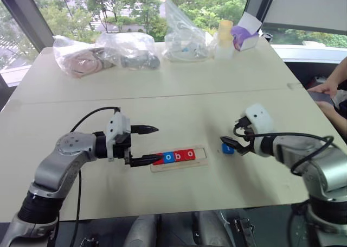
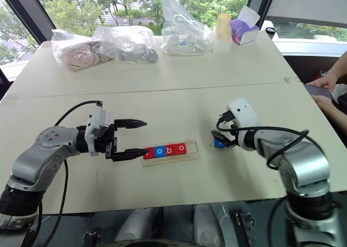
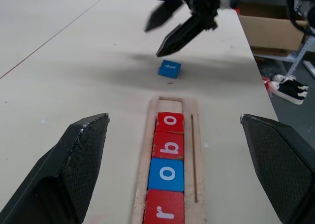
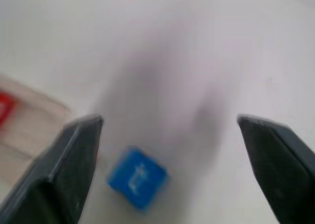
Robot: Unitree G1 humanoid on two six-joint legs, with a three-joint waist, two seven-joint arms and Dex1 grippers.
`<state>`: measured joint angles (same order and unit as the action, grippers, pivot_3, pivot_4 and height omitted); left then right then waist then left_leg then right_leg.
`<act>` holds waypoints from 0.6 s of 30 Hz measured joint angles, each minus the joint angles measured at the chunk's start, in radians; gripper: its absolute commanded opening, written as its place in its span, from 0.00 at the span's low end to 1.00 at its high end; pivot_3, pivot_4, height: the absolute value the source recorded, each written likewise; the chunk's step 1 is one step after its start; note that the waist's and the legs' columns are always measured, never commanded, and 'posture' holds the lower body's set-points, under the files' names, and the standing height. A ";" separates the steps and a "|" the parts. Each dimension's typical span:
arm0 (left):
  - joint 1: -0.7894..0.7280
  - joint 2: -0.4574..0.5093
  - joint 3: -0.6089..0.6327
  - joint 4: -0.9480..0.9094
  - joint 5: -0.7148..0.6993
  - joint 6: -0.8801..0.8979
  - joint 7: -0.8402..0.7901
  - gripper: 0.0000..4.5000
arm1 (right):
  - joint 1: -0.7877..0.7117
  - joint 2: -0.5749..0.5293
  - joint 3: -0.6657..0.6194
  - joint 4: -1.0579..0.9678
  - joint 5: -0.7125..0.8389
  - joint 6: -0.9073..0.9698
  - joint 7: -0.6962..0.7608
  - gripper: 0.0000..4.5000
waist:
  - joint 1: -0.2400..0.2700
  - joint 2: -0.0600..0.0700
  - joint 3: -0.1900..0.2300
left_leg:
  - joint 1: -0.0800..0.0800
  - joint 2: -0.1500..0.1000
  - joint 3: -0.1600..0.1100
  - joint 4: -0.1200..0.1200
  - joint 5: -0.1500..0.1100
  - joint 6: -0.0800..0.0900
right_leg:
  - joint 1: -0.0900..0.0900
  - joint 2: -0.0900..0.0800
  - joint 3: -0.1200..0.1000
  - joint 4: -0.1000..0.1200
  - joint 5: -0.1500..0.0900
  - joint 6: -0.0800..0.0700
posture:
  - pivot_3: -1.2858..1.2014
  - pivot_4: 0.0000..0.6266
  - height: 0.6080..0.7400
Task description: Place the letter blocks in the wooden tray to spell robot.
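- Pale wood tray (image 1: 179,166) holds tiles r, o, b, o (image 1: 174,156).
- Blue t tile (image 1: 228,147) lies at its 3 o'clock, under the spread right gripper (image 1: 234,141).
- Left gripper (image 1: 145,145) gapes, empty, at 9 o'clock.
- Plastic bags (image 1: 130,49) at 12 o'clock.

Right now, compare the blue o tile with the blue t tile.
The blue square o tile sits in the pale wooden tray, squared between red tiles; the blue square t tile lies loose on the table beyond the tray's empty end, skewed. Both are blue with white letters.
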<state>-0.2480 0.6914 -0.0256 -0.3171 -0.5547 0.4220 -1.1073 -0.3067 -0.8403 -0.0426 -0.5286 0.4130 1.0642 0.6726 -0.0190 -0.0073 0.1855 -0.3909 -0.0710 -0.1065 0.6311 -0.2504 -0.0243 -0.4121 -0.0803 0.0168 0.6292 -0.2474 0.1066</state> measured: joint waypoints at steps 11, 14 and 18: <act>0.008 -0.005 0.000 -0.013 0.000 0.001 0.004 1.00 | -0.002 -0.123 0.145 0.476 -0.098 -0.618 0.528 0.99 | 0.006 -0.003 0.002 | 0.000 0.000 0.000 0.002 0.000 0.000 | 0.001 -0.002 0.001 0.000 0.000 -0.001 | 0.52 0.24 1.00; 0.010 -0.005 0.000 -0.015 0.000 0.002 0.003 1.00 | -0.038 -0.105 0.162 0.575 -0.137 -0.682 0.549 0.99 | 0.007 -0.003 0.002 | 0.000 0.000 0.000 0.002 0.000 0.000 | 0.001 -0.002 0.001 0.000 0.000 -0.001 | 0.52 0.24 1.00; 0.010 -0.005 0.000 -0.018 0.000 0.003 0.002 1.00 | -0.065 -0.077 0.187 0.651 -0.184 -0.750 0.555 0.99 | 0.007 -0.003 0.002 | 0.000 -0.001 0.000 0.002 0.000 0.000 | 0.001 -0.002 0.001 0.000 0.001 -0.001 | 0.52 0.24 1.00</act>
<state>-0.2378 0.6869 -0.0256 -0.3348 -0.5547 0.4248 -1.1057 -0.3713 -0.9172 0.1445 0.1220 0.2286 0.3143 1.2272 -0.0116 -0.0102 0.1876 -0.3908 -0.0715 -0.1068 0.6328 -0.2507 -0.0243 -0.4116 -0.0821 0.0183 0.6289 -0.2469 0.1059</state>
